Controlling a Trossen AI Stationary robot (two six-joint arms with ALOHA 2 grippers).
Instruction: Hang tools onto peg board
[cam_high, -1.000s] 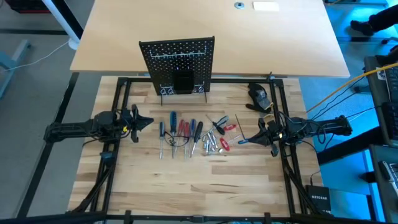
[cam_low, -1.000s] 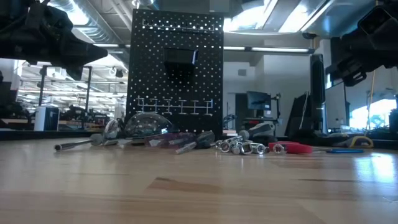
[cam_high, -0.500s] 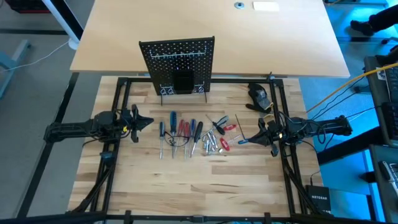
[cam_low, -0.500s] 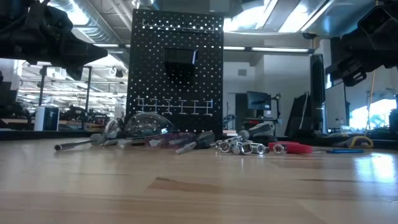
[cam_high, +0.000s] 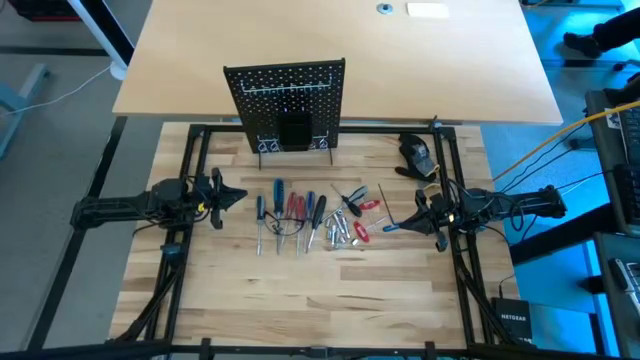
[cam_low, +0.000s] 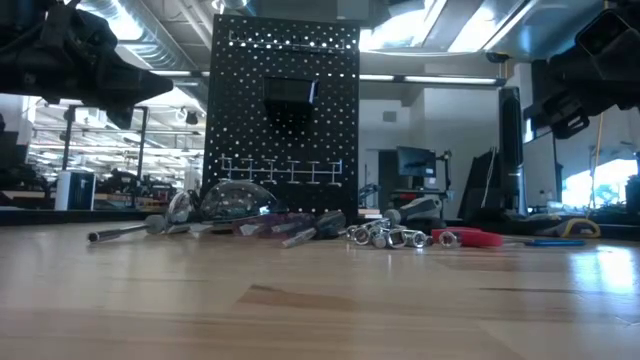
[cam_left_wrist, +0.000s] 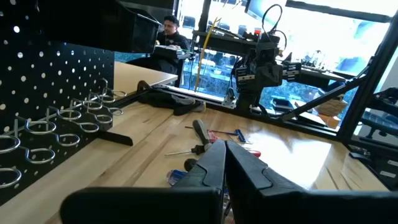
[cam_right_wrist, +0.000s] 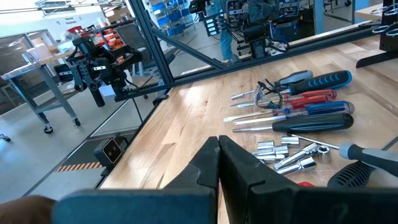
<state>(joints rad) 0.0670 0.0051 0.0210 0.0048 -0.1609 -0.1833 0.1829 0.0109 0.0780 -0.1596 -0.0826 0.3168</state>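
Pale wooden tabletop (cam_high: 300, 300), both arms parked at its sides
I see left end effector (cam_high: 240, 194) and right end effector (cam_high: 386, 228) both closed, empty, flanking the tools (cam_high: 310, 218) lying mid-table; beyond them the peg board (cam_high: 286, 103) stands upright at the far edge, a dark lump (cam_high: 416, 153) to its right
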